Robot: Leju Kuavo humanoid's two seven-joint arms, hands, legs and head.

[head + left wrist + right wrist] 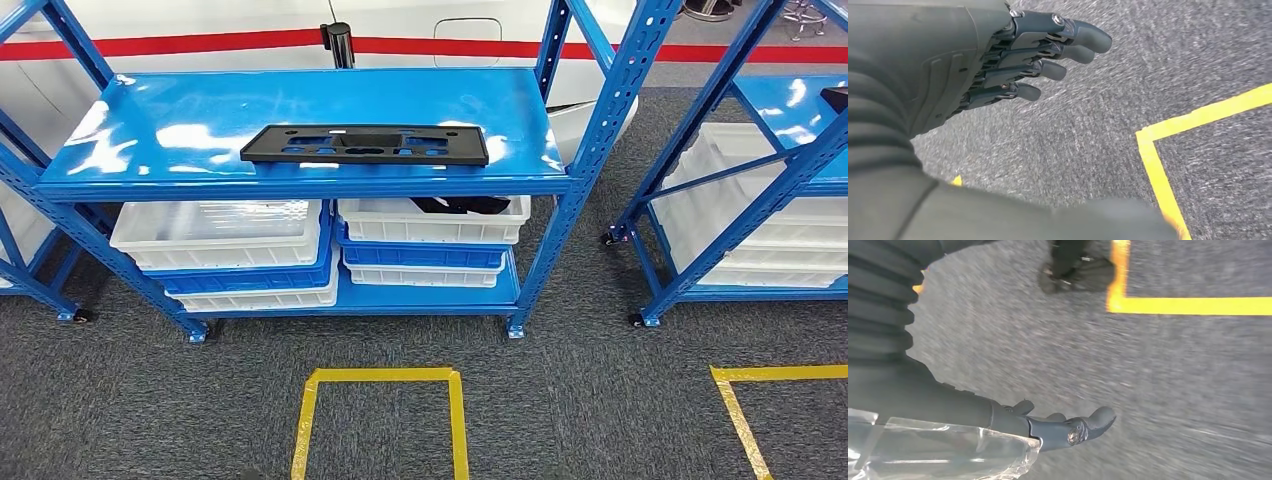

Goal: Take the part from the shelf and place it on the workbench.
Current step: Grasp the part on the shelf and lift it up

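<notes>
A flat black rectangular part (365, 144) with several cut-outs lies near the front edge of the blue shelf's top board (160, 125). My left hand (1013, 55) hangs over grey carpet with its fingers stretched out and close together, holding nothing. My right hand (1048, 427) also hangs above the carpet, fingers extended, with nothing in it. Both hands are far from the part.
White and blue bins (225, 245) sit stacked on the lower shelf, one (430, 222) holding dark items. A second blue rack (740, 190) with white bins stands at the right. Yellow tape squares (380, 410) mark the grey carpet in front.
</notes>
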